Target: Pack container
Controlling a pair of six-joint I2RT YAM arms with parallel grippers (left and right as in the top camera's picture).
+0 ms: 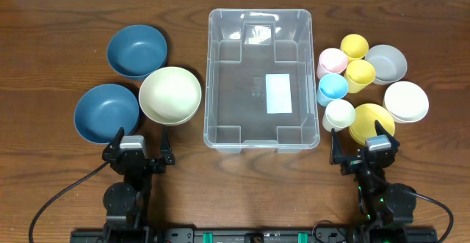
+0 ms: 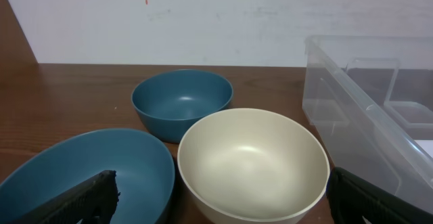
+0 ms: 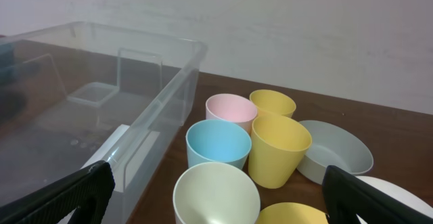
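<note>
The container (image 1: 261, 78) sits mid-table. On its left are two blue bowls (image 1: 136, 51) (image 1: 106, 112) and one cream bowl (image 1: 170, 95). On its right are five cups (image 1: 333, 87) and three more bowls (image 1: 406, 100). The left gripper (image 1: 141, 134) and right gripper (image 1: 361, 136) have their jaws apart, empty.

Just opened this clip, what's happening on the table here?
Nothing is being handled yet. The clear container sits empty mid-table. The left gripper and right gripper are open at the near edge, holding nothing. Two blue bowls and a cream bowl sit to its left. Five small cups, a grey bowl, a white bowl and a yellow bowl sit to its right.
</note>
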